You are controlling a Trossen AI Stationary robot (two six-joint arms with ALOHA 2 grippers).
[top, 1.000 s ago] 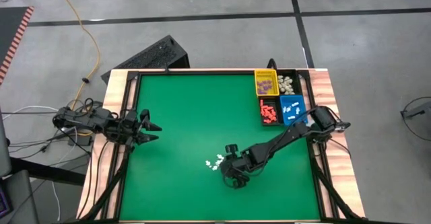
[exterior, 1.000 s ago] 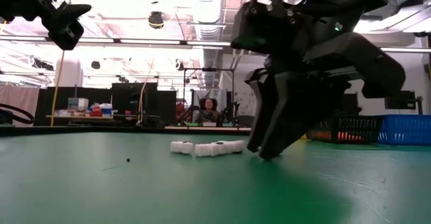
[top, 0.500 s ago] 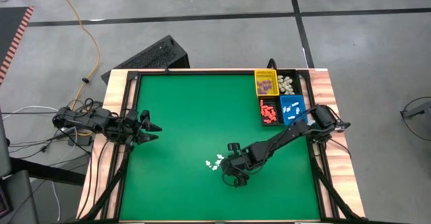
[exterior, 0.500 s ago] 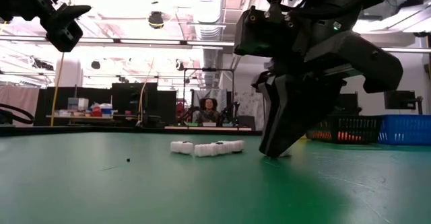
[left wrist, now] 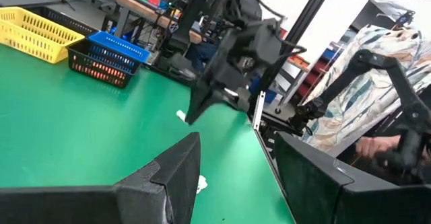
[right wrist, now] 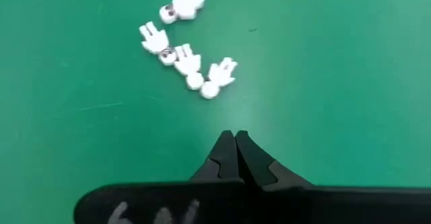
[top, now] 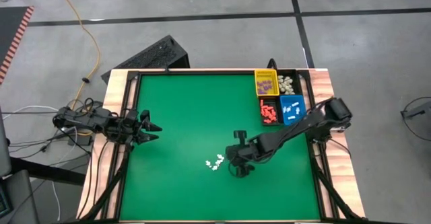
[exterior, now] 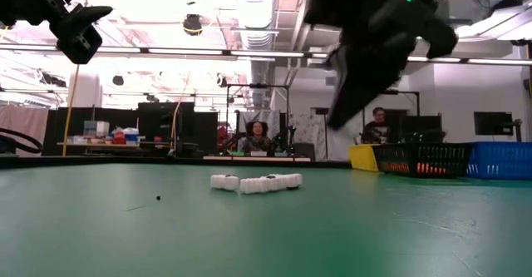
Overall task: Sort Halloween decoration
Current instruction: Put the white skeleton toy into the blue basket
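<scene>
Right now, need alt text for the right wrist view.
The right hand hangs over the green table with its two dark fingers pressed together and nothing visible between them. Just beyond the tips lie four small white ghost figures in a loose cluster on the mat.

Bare green table point(top: 182, 103) lies open all around the white trinkets point(top: 215, 162). Only the right gripper point(top: 240, 171) stands near them (raised, just beside); the bins point(top: 276, 97) crowd the far right corner.

Bin contents point(top: 277, 97) too small to identify, right gripper point(exterior: 345, 102) blurred
</scene>
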